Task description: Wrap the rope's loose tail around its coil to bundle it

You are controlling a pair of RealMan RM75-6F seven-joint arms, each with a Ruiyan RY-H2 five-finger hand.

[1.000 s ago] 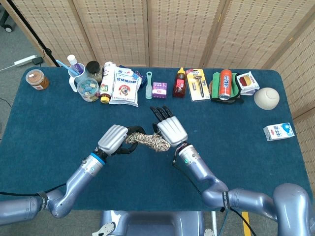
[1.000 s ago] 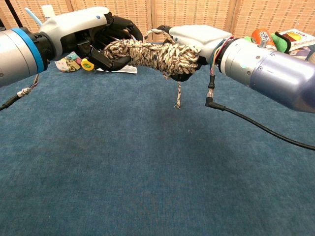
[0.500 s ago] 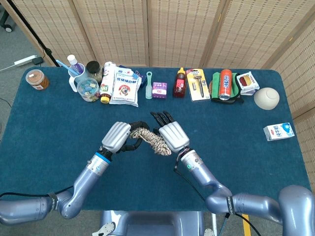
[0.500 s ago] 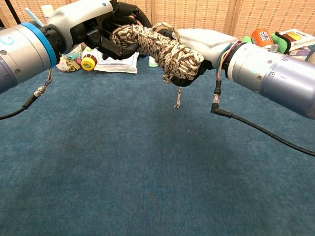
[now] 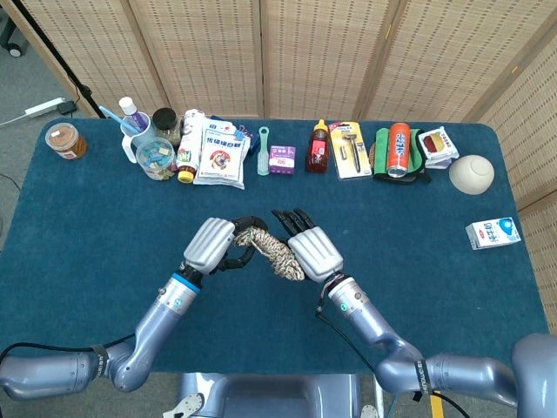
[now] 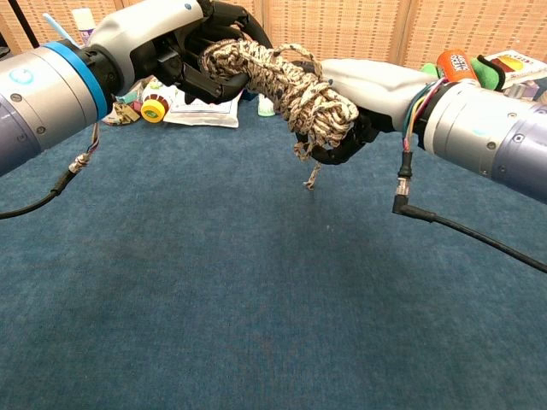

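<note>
The rope coil [image 6: 286, 81] hangs above the surface [image 6: 256, 282] at upper centre of the chest view, its long axis slanting down rightward. The left hand [image 6: 184, 43] grips its upper end, the right hand [image 6: 359, 98] its lower, where the loose tail [image 6: 311, 178] dangles nearest.

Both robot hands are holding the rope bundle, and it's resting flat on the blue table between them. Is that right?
Not quite. Both the left robot hand and the right robot hand do hold the rope bundle, but it is lifted clear of the blue table, not resting on it. The chest view shows open space beneath it, with only a short tail end dangling.
</note>
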